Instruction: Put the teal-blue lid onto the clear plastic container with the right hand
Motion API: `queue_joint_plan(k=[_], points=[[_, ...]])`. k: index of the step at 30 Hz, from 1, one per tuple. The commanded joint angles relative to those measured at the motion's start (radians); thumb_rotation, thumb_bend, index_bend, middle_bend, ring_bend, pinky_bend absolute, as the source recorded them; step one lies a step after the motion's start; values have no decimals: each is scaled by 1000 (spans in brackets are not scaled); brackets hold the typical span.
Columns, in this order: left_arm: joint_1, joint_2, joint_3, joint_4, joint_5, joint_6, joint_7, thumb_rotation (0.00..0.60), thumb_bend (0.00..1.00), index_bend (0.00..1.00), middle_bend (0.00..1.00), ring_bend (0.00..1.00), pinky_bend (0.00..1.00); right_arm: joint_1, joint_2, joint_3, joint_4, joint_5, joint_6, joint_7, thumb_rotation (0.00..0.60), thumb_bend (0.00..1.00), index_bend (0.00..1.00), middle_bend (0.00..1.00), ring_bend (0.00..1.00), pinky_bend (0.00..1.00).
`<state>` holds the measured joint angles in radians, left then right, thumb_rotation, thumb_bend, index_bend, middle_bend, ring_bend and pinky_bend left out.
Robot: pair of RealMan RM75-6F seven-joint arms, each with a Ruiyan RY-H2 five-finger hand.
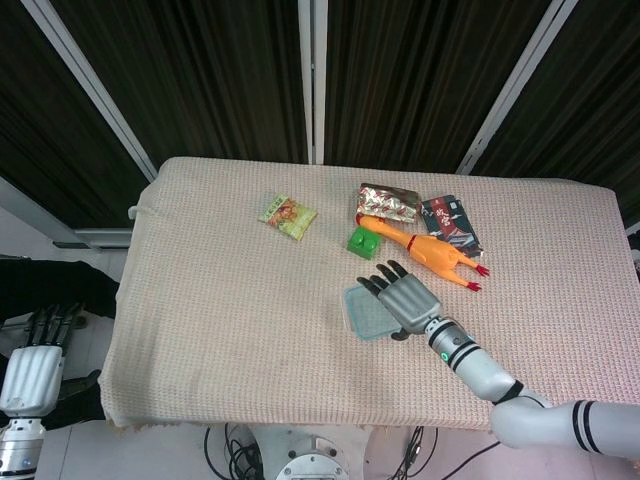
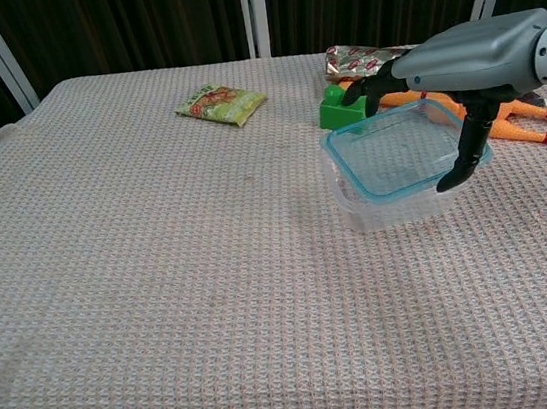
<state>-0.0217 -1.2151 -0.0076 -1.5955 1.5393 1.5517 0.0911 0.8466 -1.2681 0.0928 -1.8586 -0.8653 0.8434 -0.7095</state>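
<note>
Right hand [image 2: 467,63]: grips teal-blue lid [image 2: 398,153], set atop clear plastic container [image 2: 390,207]. Left hand [image 1: 35,355]: off-table left, fingers apart, holding nothing.

Table [image 1: 220,340] draped in pale waffle-weave cloth. Directly on it: clear plastic container [image 2: 394,204] near centre-right; green block [image 1: 362,241], rubber chicken [image 1: 430,253], foil packet [image 1: 388,203], dark packet [image 1: 451,221] (label unreadable); snack bag [image 1: 289,216] apart, leftward.

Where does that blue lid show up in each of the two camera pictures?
Head view: the teal-blue lid is just right of centre, partly under the right hand.
Chest view: the lid is at upper right, over the clear plastic container.
Shared landmark: the green block behind it.
</note>
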Motion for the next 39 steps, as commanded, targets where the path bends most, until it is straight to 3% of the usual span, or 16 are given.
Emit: queue_joint_plan(k=[1, 10, 39], points=[[-1, -7, -1, 19, -2, -4, -21, 600, 69, 67, 80, 8, 0, 34, -74, -11, 12, 82, 71, -55, 600, 108, 26, 269, 0, 0], [-8, -19, -4, 60, -1, -13, -65, 600, 69, 66, 80, 8, 0, 27, -143, -19, 37, 128, 160, -40, 600, 111, 26, 262, 0, 0], [-16, -14, -5, 55, -14, -32, -60, 600, 69, 64, 80, 8, 0, 31, -146, -39, 106, 117, 128, 53, 600, 111, 26, 259, 0, 0]])
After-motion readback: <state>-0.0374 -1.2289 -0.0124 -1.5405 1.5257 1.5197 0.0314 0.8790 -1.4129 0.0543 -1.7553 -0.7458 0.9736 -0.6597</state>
